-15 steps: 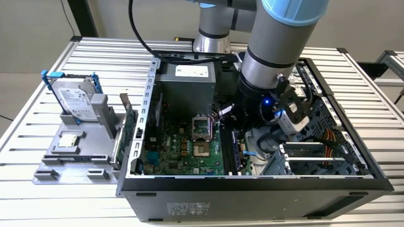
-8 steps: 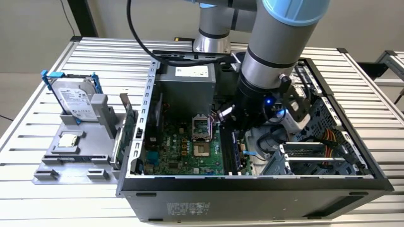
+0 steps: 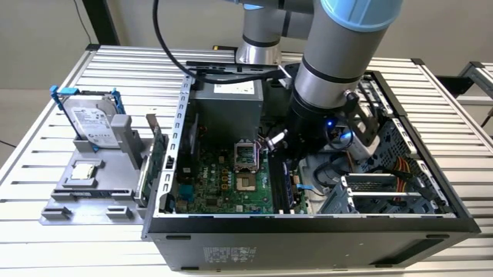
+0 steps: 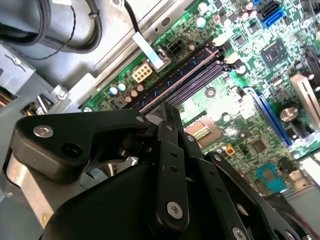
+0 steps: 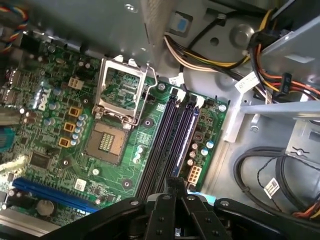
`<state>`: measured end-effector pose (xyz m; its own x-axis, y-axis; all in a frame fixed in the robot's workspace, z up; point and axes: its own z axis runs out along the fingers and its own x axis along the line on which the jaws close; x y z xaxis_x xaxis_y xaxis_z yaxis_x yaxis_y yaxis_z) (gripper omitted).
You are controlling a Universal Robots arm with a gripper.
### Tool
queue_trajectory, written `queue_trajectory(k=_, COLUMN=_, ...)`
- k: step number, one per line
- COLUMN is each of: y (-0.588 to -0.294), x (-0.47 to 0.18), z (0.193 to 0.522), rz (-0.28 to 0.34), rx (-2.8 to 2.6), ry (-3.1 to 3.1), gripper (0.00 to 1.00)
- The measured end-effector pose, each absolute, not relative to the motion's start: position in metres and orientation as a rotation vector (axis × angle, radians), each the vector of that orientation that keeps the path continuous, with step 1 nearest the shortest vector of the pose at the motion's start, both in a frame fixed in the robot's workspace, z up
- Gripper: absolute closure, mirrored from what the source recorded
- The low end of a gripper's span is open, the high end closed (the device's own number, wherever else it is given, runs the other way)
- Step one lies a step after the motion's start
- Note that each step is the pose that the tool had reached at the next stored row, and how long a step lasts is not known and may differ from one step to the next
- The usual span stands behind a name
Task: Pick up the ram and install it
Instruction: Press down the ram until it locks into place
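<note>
The robot is a thick cylindrical arm of brushed silver-grey metal [image 3: 333, 69] with pale blue plastic caps at its joints [image 3: 361, 11]. Its lower wrist section is black, with a small blue light [image 3: 329, 122]. A black cable [image 3: 165, 43] loops from the arm. In both wrist views the matte black gripper [image 4: 167, 112] shows jointed link bars fastened with round silver screws [image 4: 43, 131].

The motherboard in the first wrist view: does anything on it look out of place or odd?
One thing stands out: the processor socket is open and empty, with its metal cover lifted beside it. The ram lies straight along its slot, not askew. No damage shows.
</note>
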<state>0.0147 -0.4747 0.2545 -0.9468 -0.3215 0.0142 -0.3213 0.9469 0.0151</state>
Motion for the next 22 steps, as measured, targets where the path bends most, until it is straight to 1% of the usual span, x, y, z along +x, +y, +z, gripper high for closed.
queue_trajectory(k=22, y=-0.4746, x=0.0147, z=0.2545, rz=-0.017, rx=0.822, ry=-3.014, gripper=1.00)
